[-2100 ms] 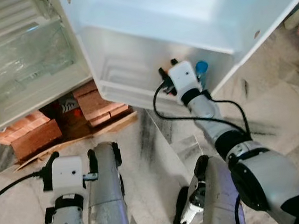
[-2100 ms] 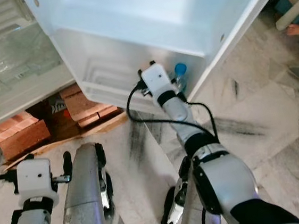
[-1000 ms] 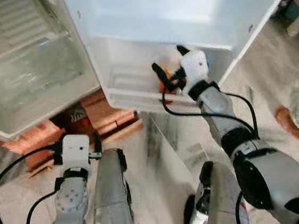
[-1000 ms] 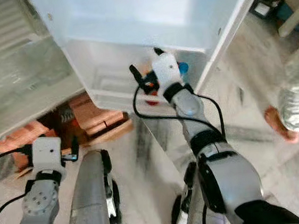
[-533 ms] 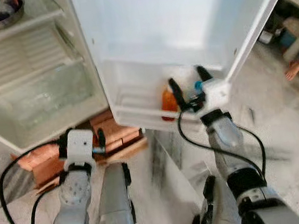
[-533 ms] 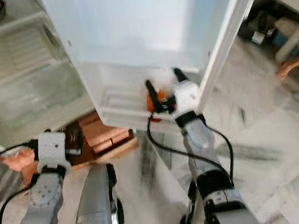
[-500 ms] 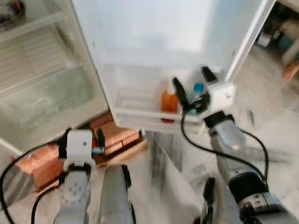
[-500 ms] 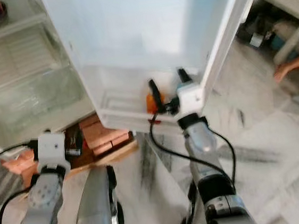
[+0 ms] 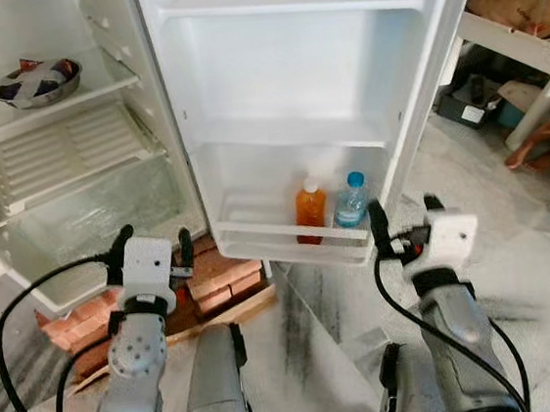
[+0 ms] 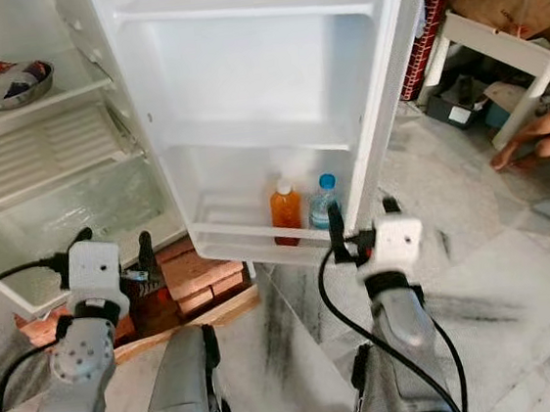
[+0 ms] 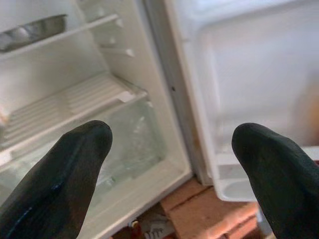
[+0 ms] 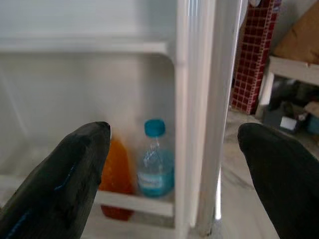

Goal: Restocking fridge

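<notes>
- Right gripper [image 9: 401, 222] has drawn back from the door shelf [image 9: 289, 247] and now hangs in front of it, fingers spread, holding nothing; earlier it was reaching into that shelf at the bottles.
- Left gripper [image 9: 148, 247] is raised near the fridge body, fingers apart and empty.
- Orange bottle [image 9: 310, 210] and blue-capped water bottle [image 9: 351, 201] stand upright side by side in the lowest shelf of the open fridge door [image 10: 274, 98], orange on the left.
- Metal bowl [image 9: 36, 83] sits on an upper shelf inside the fridge, far left.
- Bricks [image 9: 218, 276] lie under the fridge.
- The whole view has tilted upward since earlier.
</notes>
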Available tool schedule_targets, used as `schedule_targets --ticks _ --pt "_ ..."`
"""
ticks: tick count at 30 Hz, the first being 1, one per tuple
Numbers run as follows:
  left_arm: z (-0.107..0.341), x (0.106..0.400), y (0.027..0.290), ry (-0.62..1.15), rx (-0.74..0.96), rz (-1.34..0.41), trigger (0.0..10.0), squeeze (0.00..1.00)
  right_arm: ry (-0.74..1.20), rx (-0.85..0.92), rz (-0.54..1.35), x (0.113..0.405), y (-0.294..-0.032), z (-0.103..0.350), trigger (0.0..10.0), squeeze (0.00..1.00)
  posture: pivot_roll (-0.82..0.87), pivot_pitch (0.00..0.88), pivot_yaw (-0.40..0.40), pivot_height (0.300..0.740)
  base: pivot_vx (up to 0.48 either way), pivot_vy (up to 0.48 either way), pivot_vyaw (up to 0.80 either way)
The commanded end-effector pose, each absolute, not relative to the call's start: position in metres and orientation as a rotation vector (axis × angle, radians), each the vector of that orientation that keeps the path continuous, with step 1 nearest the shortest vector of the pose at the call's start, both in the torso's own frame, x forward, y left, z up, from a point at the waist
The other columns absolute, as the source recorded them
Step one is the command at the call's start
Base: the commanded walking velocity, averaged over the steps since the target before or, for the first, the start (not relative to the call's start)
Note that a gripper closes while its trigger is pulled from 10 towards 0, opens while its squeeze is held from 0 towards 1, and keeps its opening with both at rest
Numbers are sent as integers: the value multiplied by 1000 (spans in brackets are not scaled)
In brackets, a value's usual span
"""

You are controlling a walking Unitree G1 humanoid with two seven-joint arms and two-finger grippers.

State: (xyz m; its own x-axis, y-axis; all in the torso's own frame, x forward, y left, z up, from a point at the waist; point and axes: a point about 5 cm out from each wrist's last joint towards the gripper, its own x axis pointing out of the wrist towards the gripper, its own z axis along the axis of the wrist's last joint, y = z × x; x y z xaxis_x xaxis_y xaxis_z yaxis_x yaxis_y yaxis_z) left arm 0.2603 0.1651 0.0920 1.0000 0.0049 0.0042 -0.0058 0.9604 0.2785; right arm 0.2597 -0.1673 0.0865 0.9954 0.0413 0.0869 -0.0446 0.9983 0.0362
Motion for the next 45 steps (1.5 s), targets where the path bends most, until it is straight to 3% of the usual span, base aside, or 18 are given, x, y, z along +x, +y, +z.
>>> schedule_targets --ticks 1,5,10,13,20,30,34,45 --pt "91 259 160 -7 278 -20 10000 0 -146 33 107 260 -159 102 10000 0 133 0 -12 553 0 0 0" --pt "92 260 157 -17 275 -32 10000 0 -123 61 30 269 -163 102 10000 0 118 18 -11 573 0 0 0" --pt "89 262 157 -21 298 -24 10000 0 -154 81 40 280 -160 110 10000 0 136 15 -4 608 0 0 0" --pt "94 267 161 -44 304 -32 10000 0 -195 20 146 286 -147 121 10000 0 135 10 -14 628 0 0 0" --pt "103 279 162 -83 298 -10 10000 0 -204 55 136 295 -148 128 10000 0 144 0 -23 668 0 0 0" --pt "96 266 158 -70 319 -41 10000 0 -143 66 110 267 -154 115 10000 0 145 16 -23 738 0 0 0" --pt "94 258 162 -66 321 -24 10000 0 -97 63 94 251 -158 104 10000 0 148 22 -21 740 0 0 0" --pt "85 247 157 -19 341 -20 10000 0 -36 85 105 241 -159 95 10000 0 142 47 -21 740 0 0 0"
